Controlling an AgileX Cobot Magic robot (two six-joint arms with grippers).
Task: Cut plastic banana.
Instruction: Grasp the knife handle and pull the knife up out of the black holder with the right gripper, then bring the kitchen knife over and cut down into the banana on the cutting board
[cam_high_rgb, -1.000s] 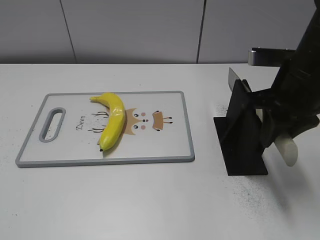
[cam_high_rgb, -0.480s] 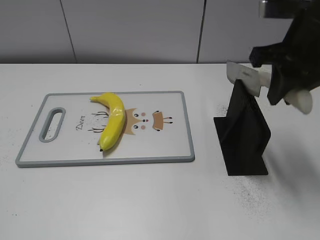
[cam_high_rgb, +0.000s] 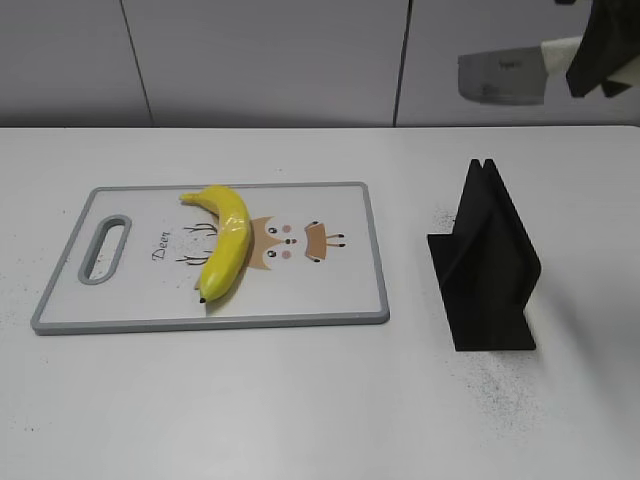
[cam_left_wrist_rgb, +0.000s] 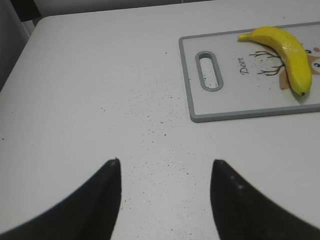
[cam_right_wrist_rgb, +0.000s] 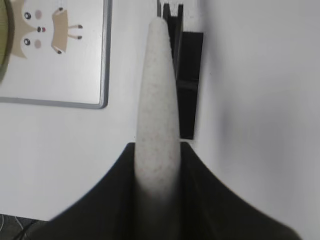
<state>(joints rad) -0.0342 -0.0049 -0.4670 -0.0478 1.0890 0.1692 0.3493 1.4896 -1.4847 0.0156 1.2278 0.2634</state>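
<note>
The plastic banana (cam_high_rgb: 225, 240) lies curved on the left half of the white, grey-rimmed cutting board (cam_high_rgb: 210, 322), and it also shows in the left wrist view (cam_left_wrist_rgb: 287, 47). My right gripper (cam_high_rgb: 600, 55) is high at the top right, shut on the white handle (cam_right_wrist_rgb: 157, 100) of a knife. The knife's wide blade (cam_high_rgb: 500, 78) points left in the air above the black knife holder (cam_high_rgb: 485, 260). My left gripper (cam_left_wrist_rgb: 165, 161) is open and empty over bare table, left of the board (cam_left_wrist_rgb: 250, 114). It is out of the exterior view.
The black knife holder (cam_right_wrist_rgb: 185, 75) stands upright on the table right of the board, with its slot empty. The board has a handle slot (cam_high_rgb: 105, 250) at its left end and a deer print in the middle. A grey wall runs behind the table.
My right gripper has drawn the knife up out of the black holder and raised it to the top right, turning the blade to point left. The banana and board have not moved.
</note>
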